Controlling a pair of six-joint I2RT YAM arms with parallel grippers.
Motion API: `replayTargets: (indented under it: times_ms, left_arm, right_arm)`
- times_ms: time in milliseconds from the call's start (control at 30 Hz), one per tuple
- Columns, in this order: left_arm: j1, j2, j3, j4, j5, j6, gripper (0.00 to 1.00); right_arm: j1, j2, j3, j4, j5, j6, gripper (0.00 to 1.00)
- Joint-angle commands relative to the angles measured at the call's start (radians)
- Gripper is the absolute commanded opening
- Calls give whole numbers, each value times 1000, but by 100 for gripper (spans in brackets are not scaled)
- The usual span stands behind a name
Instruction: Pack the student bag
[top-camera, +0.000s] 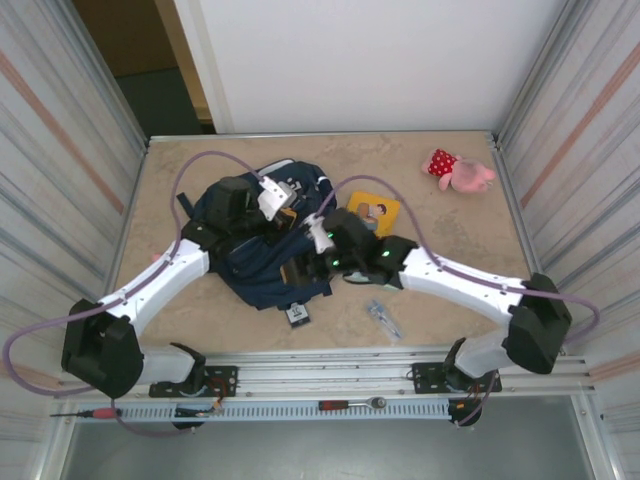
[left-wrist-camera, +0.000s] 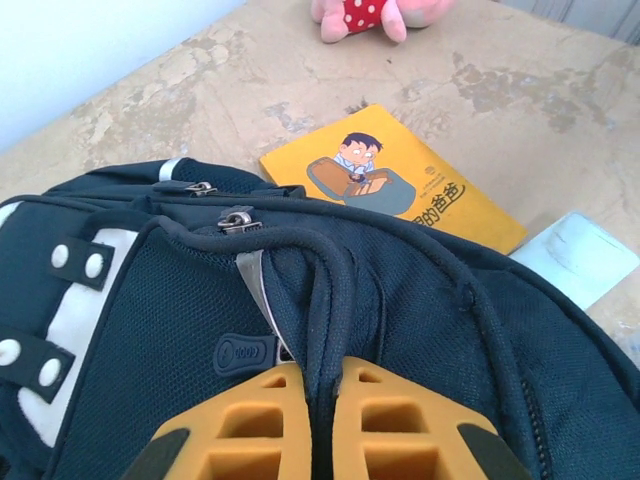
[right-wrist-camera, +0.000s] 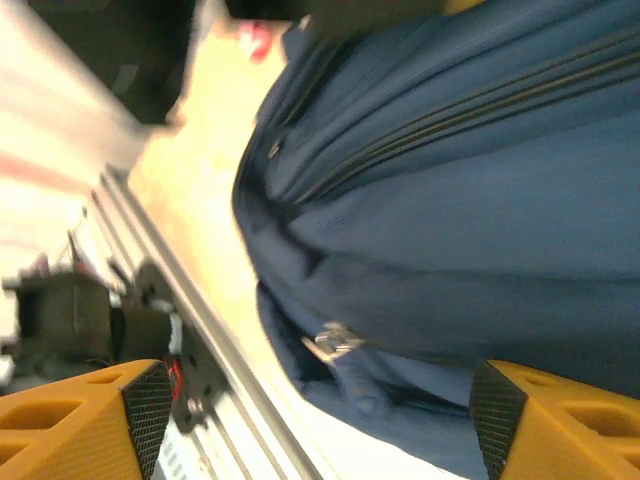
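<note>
The student bag (top-camera: 255, 250) is a navy backpack lying flat on the left half of the table. In the left wrist view its top (left-wrist-camera: 180, 300) shows a white patch, zippers and a raised fold of fabric. My left gripper (left-wrist-camera: 322, 385) is shut on that fold; in the top view it (top-camera: 288, 210) sits over the bag's far side. My right gripper (top-camera: 318, 250) hovers at the bag's right edge. Its jaws (right-wrist-camera: 320, 410) stand wide open around a metal zipper pull (right-wrist-camera: 335, 343) on the bag (right-wrist-camera: 460, 200), touching nothing.
A yellow picture book (top-camera: 375, 212) (left-wrist-camera: 400, 185) lies just right of the bag, partly under it. A pink plush toy (top-camera: 458, 172) (left-wrist-camera: 375, 15) lies at the far right. A pale sheet (left-wrist-camera: 580, 255), a small dark tag (top-camera: 297, 314) and a clear plastic packet lie nearby.
</note>
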Motion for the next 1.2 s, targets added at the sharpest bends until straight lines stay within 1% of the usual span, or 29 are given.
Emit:
replayTargets:
  times_ms: [0, 67, 133, 267, 333, 367, 500, 533, 600, 633, 667, 700, 767, 833, 867, 933, 1000, 1100, 1167]
  left_arm:
    - [20, -60, 9, 74, 138, 39, 0]
    - [28, -61, 8, 69, 170, 51, 0]
    - [38, -59, 6, 72, 209, 58, 0]
    - [38, -46, 10, 83, 257, 66, 0]
    - [38, -43, 15, 86, 262, 66, 0]
    - [38, -44, 13, 93, 263, 66, 0]
    - [38, -34, 17, 112, 280, 58, 0]
    - [38, -30, 20, 114, 290, 58, 0]
    - [38, -22, 25, 114, 298, 44, 0]
    - [38, -20, 29, 111, 297, 36, 0]
    - [38, -22, 32, 103, 288, 26, 0]
    - [38, -27, 42, 80, 270, 8, 1]
    - [38, -49, 66, 1, 235, -41, 11]
    - [36, -91, 81, -99, 194, -99, 24]
    - [34, -113, 85, -149, 164, -126, 27]
    - [19, -175, 88, -252, 48, -224, 31]
    - [-4, -239, 78, -331, -44, -323, 33]
    - [-66, -328, 56, -422, -180, -501, 36]
    - [-118, -361, 55, -493, -239, -636, 36]
  right_arm:
    - [-112, -101, -63, -18, -61, 270, 82]
    - [-188, -109, -98, -15, -128, 408, 82]
    - [-223, -92, -105, -6, -180, 478, 81]
    - [-218, -35, -48, 22, -225, 513, 81]
    - [-211, -8, -29, 25, -220, 551, 81]
    - [-208, 5, -29, 32, -214, 596, 81]
    - [-197, 50, -54, 99, -187, 681, 82]
    - [-194, 61, -57, 129, -179, 695, 80]
    - [-188, 86, -51, 186, -170, 716, 56]
    - [-185, 98, -42, 203, -156, 721, 48]
    - [-180, 105, -32, 209, -142, 720, 44]
    - [-175, 108, -22, 219, -123, 717, 38]
    - [-173, 107, -16, 247, -87, 715, 29]
    - [-175, 108, -14, 297, -51, 716, 15]
    - [-174, 113, -8, 320, -37, 720, 11]
    - [-170, 124, 10, 364, -12, 719, 7]
    - [-164, 130, 23, 378, 16, 718, 5]
    - [-152, 132, 28, 403, 62, 718, 3]
    - [-145, 137, 38, 418, 84, 714, 2]
